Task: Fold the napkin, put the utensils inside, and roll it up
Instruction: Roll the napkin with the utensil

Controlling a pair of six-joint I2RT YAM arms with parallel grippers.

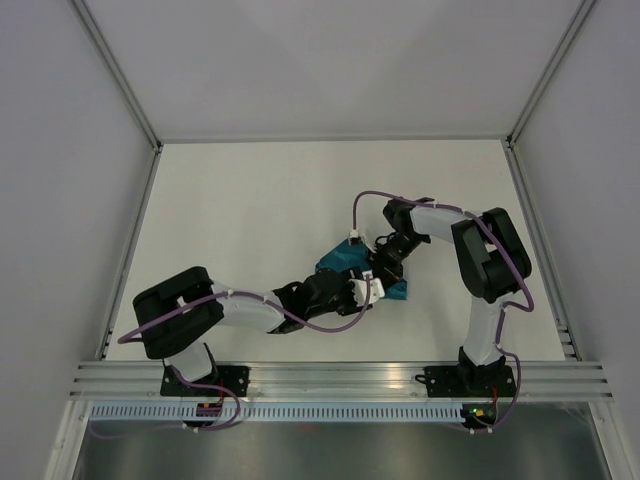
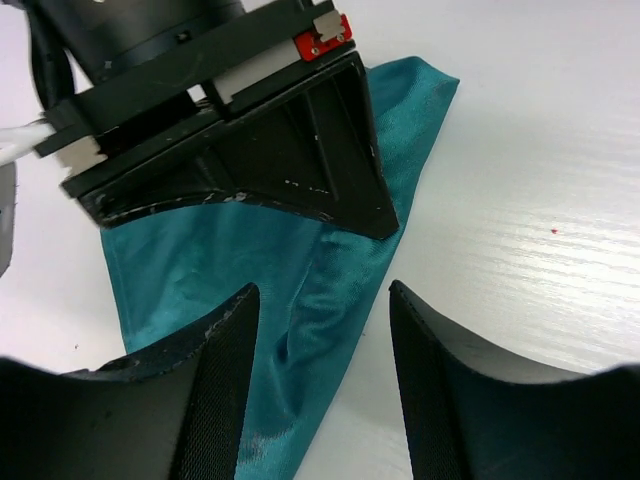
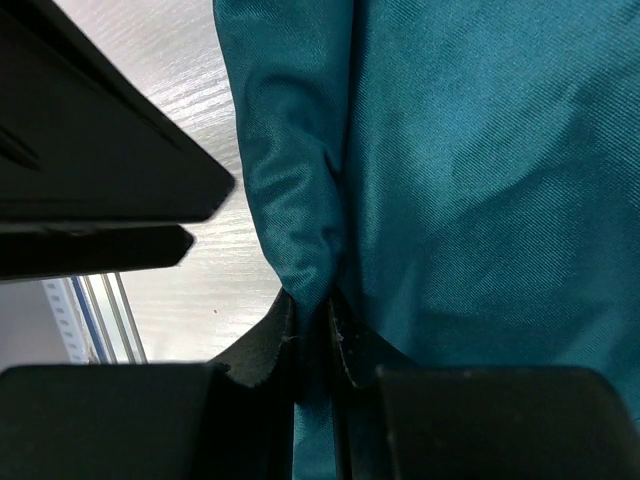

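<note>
Pinched tight between the black fingers of the right claw (image 3: 312, 330), low in the middle of its wrist view, was a raised fold of the dark teal soft cloth napkin (image 3: 470, 180), which filled the right of that frame. Seen from above, the napkin lay bunched on the white surface (image 1: 250, 200) just right of centre, with both arms meeting over it. The left claw (image 2: 320, 300) stood wide at the bottom of its view, fingers apart, a narrow teal strip lying between them.
</note>
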